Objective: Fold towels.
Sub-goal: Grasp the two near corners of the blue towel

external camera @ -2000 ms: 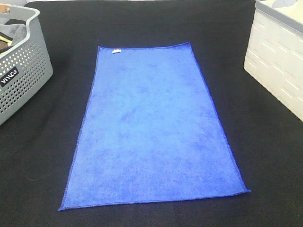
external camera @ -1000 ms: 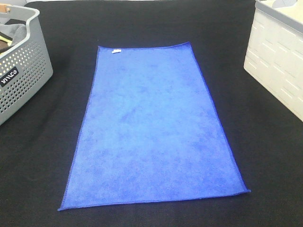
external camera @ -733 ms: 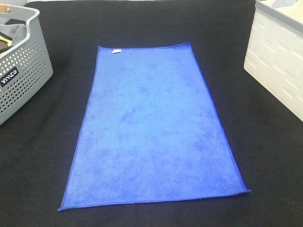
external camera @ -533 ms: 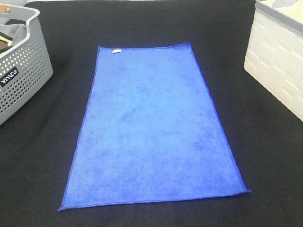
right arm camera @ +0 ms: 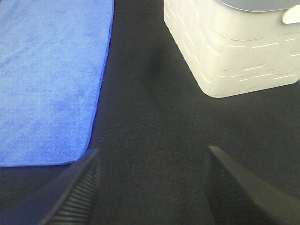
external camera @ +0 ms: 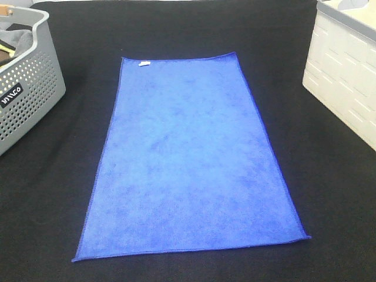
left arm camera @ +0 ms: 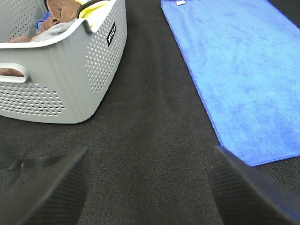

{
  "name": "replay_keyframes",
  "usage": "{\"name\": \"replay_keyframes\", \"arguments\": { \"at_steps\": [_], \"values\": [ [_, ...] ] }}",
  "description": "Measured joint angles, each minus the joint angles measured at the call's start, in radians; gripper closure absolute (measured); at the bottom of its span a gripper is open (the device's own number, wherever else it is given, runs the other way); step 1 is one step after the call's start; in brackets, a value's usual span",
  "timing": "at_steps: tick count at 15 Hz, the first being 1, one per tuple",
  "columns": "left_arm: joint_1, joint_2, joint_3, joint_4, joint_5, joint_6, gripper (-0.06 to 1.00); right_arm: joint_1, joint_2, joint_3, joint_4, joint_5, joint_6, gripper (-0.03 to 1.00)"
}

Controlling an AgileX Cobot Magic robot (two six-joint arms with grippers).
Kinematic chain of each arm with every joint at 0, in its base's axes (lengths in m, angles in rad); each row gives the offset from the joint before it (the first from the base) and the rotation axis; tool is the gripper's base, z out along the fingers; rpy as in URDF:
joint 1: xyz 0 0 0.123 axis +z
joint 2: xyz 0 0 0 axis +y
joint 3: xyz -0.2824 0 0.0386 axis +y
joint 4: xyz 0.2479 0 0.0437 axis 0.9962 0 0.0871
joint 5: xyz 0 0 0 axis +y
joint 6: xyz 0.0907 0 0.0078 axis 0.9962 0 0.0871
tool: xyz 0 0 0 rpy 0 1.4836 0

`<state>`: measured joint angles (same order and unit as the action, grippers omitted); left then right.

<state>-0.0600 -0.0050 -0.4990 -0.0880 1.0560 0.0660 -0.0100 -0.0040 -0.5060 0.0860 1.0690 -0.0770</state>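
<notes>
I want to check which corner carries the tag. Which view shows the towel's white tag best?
The exterior high view: the white tag shows whole on the blue towel, at a far corner on the left arm's side. The left wrist view catches it only at the frame's edge; the right wrist view does not show it.

one towel (external camera: 191,158), bright royal blue, rectangular, short fuzzy microfiber pile with faint darker mottling. spread flat in a single layer, unfolded. in the high view its long sides run away from the camera. darker blue stitched hem (external camera: 267,141) along the edges. small white tag (external camera: 144,63) at far left corner. far right corner (external camera: 230,54) curls up slightly. lies mid-scene on black cloth surface (external camera: 53,194).
</notes>
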Motion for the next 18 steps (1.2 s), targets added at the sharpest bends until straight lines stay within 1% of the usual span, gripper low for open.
{"name": "replay_keyframes", "arguments": {
  "at_steps": [18],
  "values": [
    [0.0,0.0,0.0,0.0,0.0,0.0,0.26,0.0,0.0,0.0,0.0,0.0,0.0,0.36]
  ]
}}
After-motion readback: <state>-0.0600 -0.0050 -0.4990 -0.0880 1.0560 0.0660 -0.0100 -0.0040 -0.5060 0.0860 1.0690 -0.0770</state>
